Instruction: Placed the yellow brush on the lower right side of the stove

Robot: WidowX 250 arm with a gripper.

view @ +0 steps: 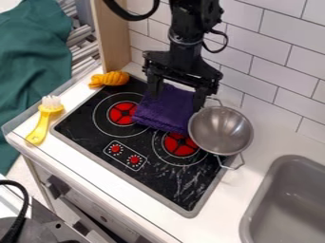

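The jaws [177,98] are spread wide at twelve to one o'clock of the stove [165,182], over the cloth [166,110]; whether they touch it I cannot tell, but they do not have the brush. The brush [41,124] lies on the bench [89,173], off the stove's nine o'clock side, bristles towards one o'clock, handle towards seven. Just beyond its head, at eleven o'clock of the stove, is an orange bundle [111,79]; the pot [220,130] sits at two to three.

The step in hand, I judge, is getting to the brush. Best rise well off the cloth first, lest it snag, then swing to nine o'clock and turn so the jaws close across the handle, near the neck; a hold at the handle's tip would probably let the head droop. Lift above the stove's rim, cross below the pot and lower the brush gently at five o'clock.
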